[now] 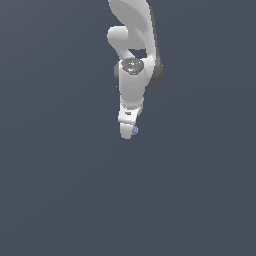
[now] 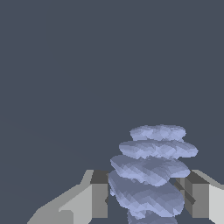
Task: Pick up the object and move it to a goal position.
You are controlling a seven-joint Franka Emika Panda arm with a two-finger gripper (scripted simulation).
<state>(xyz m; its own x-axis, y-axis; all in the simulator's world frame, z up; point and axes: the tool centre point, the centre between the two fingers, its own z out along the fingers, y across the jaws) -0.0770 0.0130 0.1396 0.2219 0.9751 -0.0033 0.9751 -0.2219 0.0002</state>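
Note:
The object (image 2: 151, 173) is a pale blue-lavender ridged lump. In the wrist view it fills the space between my two fingers, and both pads touch its sides. My gripper (image 2: 146, 199) is shut on it. In the exterior view the white arm reaches down from the top, and the gripper (image 1: 128, 131) points downward near the middle of the frame. Only a small blue bit of the object (image 1: 135, 130) shows at the fingertips, on the exterior view's right side of the gripper. The rest of it is hidden by the fingers.
A plain dark grey-blue surface (image 1: 60, 190) surrounds the arm in both views. No other object shows.

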